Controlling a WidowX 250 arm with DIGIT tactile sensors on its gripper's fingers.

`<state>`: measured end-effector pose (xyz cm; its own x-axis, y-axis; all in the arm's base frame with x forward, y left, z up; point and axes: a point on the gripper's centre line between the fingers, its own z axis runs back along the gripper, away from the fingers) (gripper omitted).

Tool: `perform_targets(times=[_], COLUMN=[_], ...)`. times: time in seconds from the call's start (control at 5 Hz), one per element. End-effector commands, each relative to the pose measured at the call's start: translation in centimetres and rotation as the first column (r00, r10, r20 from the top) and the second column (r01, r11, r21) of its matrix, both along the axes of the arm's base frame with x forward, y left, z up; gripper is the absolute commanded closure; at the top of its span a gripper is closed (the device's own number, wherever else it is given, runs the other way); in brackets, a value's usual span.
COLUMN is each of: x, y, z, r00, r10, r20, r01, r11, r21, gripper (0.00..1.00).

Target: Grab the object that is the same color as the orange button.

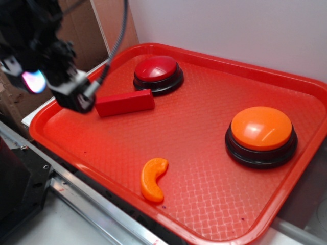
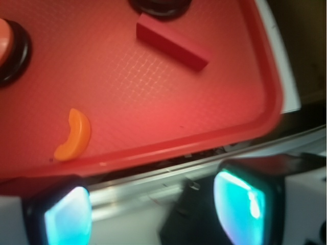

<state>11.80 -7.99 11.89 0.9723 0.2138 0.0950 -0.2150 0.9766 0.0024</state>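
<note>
End effector hangs open and empty past the tray's edge, well apart from the orange crescent.

The orange crescent lies flat on the red tray, close to its near rim and apart from everything else; in the wrist view it sits at the lower left, just inside the rim. The orange button, a large dome on a black base, stands toward the tray's right side. A red button on a black base stands at the far side, with a red rectangular block lying just in front of it, near but not touching. The end effector's two pads glow teal, spread wide with nothing between them, outside the tray over the metal rail.
</note>
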Motion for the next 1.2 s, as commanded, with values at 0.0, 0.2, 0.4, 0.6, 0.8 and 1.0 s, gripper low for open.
perform_targets(times=[0.0,0.2,0.4,0.6,0.8,1.0], x=[2.2,2.8,3.6,4.2,4.6,4.9], y=[-3.0,-4.2,-5.4,-6.9,-7.7,-8.2], z=[-4.5,-6.3,-7.7,-9.3,-10.4,-11.4], r00=[0.989,0.983,0.983,0.985,0.987,0.993], r10=[0.121,0.161,0.157,0.138,0.122,0.075], r20=[0.087,0.094,0.095,0.107,0.101,0.090], r01=[-0.116,-0.155,-0.151,-0.132,-0.118,-0.071], r11=[0.991,0.986,0.986,0.989,0.992,0.997], r21=[-0.068,-0.062,-0.074,-0.065,-0.046,-0.043], gripper=[0.00,0.00,0.00,0.00,0.00,0.00])
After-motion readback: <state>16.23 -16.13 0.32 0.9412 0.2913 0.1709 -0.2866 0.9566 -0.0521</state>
